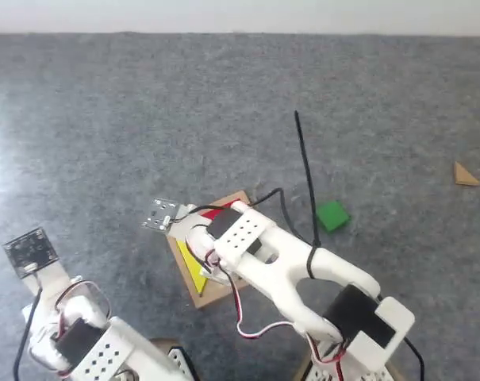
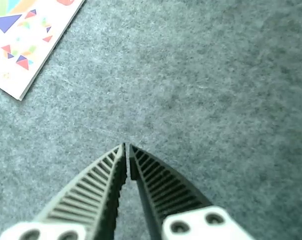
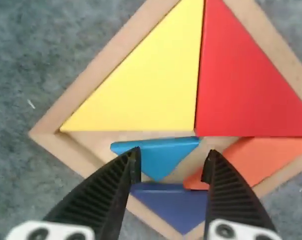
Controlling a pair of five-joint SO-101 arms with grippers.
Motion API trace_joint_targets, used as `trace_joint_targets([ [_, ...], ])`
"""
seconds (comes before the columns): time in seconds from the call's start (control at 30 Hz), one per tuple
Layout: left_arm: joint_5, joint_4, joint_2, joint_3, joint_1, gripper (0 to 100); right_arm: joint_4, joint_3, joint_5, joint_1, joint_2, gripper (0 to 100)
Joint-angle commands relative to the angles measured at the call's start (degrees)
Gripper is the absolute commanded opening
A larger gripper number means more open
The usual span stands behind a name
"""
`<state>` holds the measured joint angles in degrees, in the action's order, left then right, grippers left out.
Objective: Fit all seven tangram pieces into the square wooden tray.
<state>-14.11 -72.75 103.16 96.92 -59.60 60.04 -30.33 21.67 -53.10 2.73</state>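
Observation:
The square wooden tray (image 3: 51, 137) lies under my right arm, also seen as the tray (image 1: 204, 295) in the high view. It holds a large yellow triangle (image 3: 146, 85), a large red triangle (image 3: 235, 90), an orange piece (image 3: 250, 155), a light blue triangle (image 3: 155, 150) and a dark blue piece (image 3: 173, 202). My right gripper (image 3: 173, 151) hangs open just above the tray, one finger on either side of the light blue triangle's point. A green square (image 1: 332, 215) and a tan triangle (image 1: 464, 175) lie loose on the carpet. My left gripper (image 2: 127, 148) is shut and holds nothing, low over bare carpet.
Grey carpet covers the whole work surface. A printed sheet of tangram figures (image 2: 21, 45) lies beyond the left gripper. A black cable (image 1: 305, 175) rises from the right arm (image 1: 287, 262), whose white body covers most of the tray in the high view.

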Motion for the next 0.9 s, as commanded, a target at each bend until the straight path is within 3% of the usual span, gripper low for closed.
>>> trace_joint_targets([
  [0.0, -0.26, 0.00, 1.05, -1.19, 0.00, 2, 1.98, 1.85, 0.35, 0.13, -4.79, 21.3],
  [0.17, -0.26, 0.00, 1.05, -1.19, -0.09, 1, 1.98, 0.97, -1.05, -0.31, -9.19, 21.4],
  [0.4, -0.26, 0.00, 1.05, -1.19, -0.26, 1, 2.42, -1.93, -2.02, -6.73, -8.92, 28.1],
  [0.63, -0.26, -0.09, 1.05, -1.19, -0.26, 1, -4.09, -8.70, -0.35, -4.88, -8.84, 28.1],
  [0.87, -0.26, -0.09, 1.05, -1.19, -0.26, 1, -3.47, -2.64, -0.18, -3.91, -1.01, 28.4],
])
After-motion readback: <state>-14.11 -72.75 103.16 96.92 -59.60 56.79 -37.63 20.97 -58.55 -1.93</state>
